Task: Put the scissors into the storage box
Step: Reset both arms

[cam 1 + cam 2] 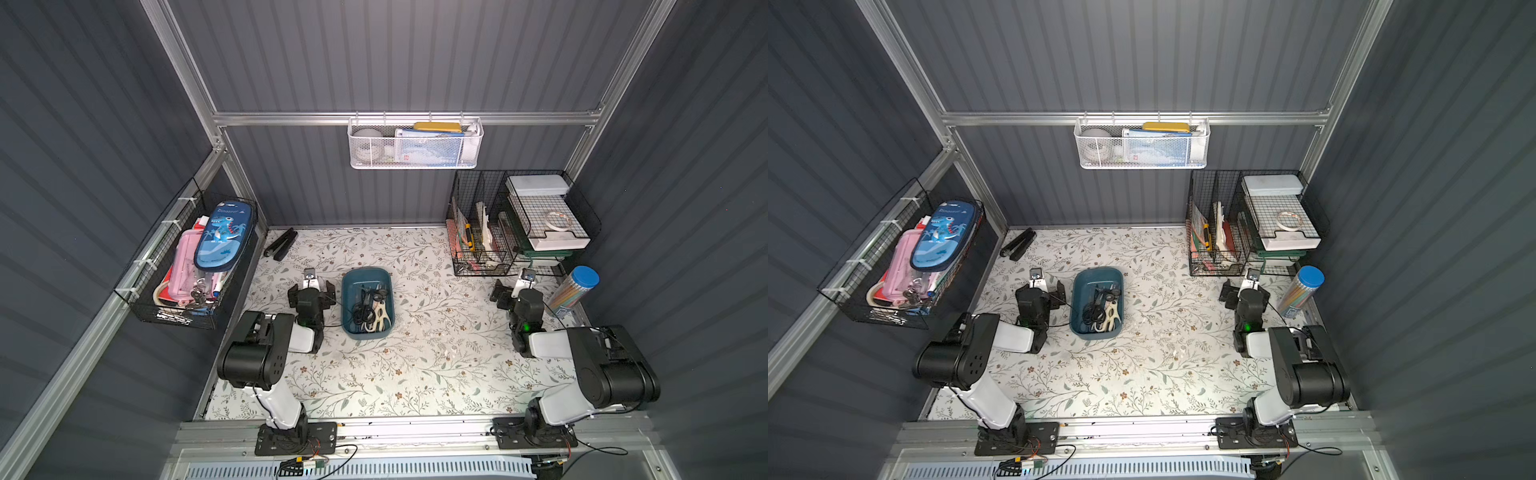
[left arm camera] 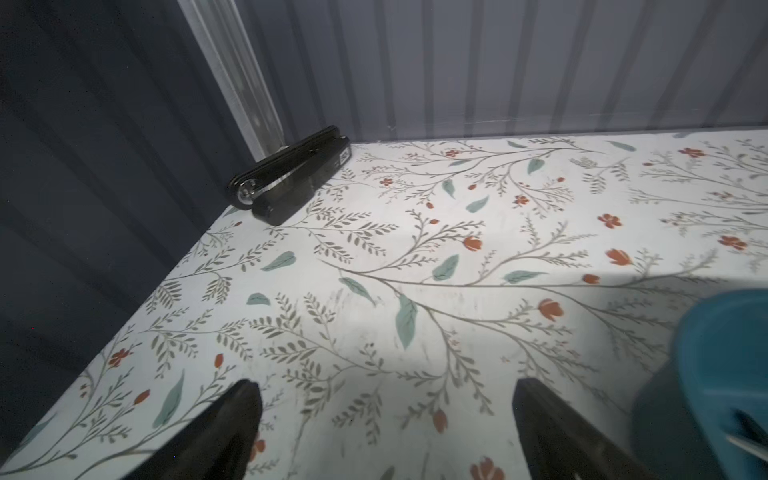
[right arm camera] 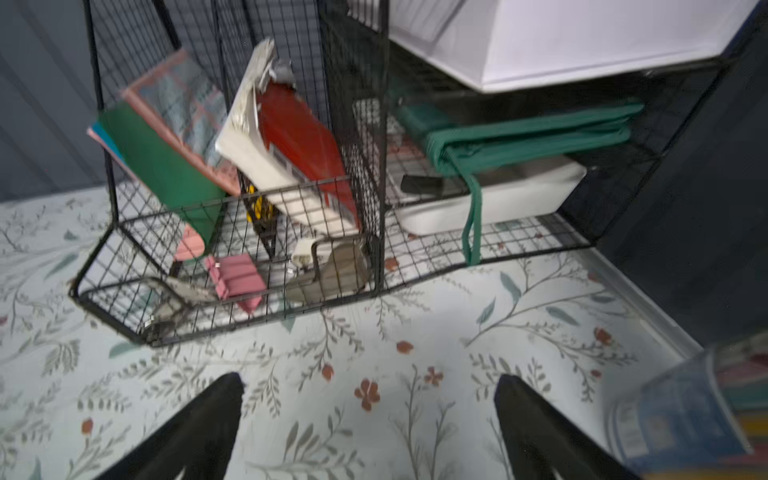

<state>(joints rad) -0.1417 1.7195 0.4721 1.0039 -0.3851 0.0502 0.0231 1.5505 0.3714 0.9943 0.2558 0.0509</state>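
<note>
The scissors [image 1: 368, 307] lie piled in the teal storage box [image 1: 365, 275]. The left fingers [image 2: 232, 428] and right fingers [image 3: 203, 428] are wide and empty. The left ones, just beside the box, might knock it.

In a top view the left arm [image 1: 266, 357] is bending up from the lower left of the frame, its left pincer [image 1: 311, 289] hanging low at centre left; the right arm [image 1: 602, 365] is bending likewise at lower right, right pincer [image 1: 515, 291] pointing toward the upper edge; both pincers' jaws are standing wide apart, holding nothing.
</note>
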